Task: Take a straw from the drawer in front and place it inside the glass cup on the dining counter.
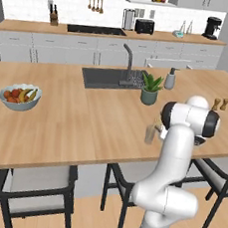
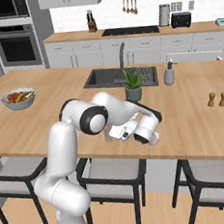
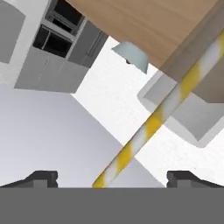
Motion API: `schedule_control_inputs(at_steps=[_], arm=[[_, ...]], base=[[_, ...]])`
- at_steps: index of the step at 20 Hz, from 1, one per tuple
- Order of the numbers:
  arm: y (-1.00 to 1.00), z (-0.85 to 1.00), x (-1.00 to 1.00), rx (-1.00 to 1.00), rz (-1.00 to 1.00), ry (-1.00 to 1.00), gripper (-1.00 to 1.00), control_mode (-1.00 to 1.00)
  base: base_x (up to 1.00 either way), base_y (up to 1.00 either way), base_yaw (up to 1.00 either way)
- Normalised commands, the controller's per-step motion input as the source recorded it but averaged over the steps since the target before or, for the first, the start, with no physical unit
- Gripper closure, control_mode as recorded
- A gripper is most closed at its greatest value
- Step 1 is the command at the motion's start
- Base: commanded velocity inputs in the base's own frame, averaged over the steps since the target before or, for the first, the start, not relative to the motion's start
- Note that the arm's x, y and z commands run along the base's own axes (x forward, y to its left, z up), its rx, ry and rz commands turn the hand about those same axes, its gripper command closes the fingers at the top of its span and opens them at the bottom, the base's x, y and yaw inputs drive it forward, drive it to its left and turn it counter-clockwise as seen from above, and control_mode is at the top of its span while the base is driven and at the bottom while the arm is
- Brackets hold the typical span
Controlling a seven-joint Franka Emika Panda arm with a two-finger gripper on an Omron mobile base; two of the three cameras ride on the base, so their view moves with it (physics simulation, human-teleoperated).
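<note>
The claw (image 3: 112, 177) is open near the straw (image 3: 166, 107), which runs diagonally toward the frame's upper right. Near the counter (image 1: 85, 118) edge, the glass cup (image 1: 150, 134) could be knocked over by a misaimed tip.

Bright, even, shadowless rendered light throughout, slightly soft and pixelated, with no glare or edge distortion.

Home kitchen: island sink (image 1: 112, 78), wall oven (image 2: 12, 45), toaster (image 1: 144, 26), fruit bowl (image 1: 19, 96).
</note>
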Motion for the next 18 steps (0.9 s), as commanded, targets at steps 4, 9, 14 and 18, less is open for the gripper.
schedule_control_inputs(at_steps=[4,9,14,18], arm=[[0.09,1.0,-0.44,0.02,0.0,-0.1,-1.0,-1.0],[0.26,1.0,-0.38,0.0,0.0,-0.05,-1.0,-1.0],[0.42,1.0,-1.0,-0.07,0.05,-0.19,-1.0,-1.0],[0.82,0.63,-1.0,-0.78,0.12,-0.36,-1.0,-1.0]], base=[[0.0,0.0,0.0],[0.0,0.0,0.0],[0.0,0.0,0.0],[0.0,0.0,0.0]])
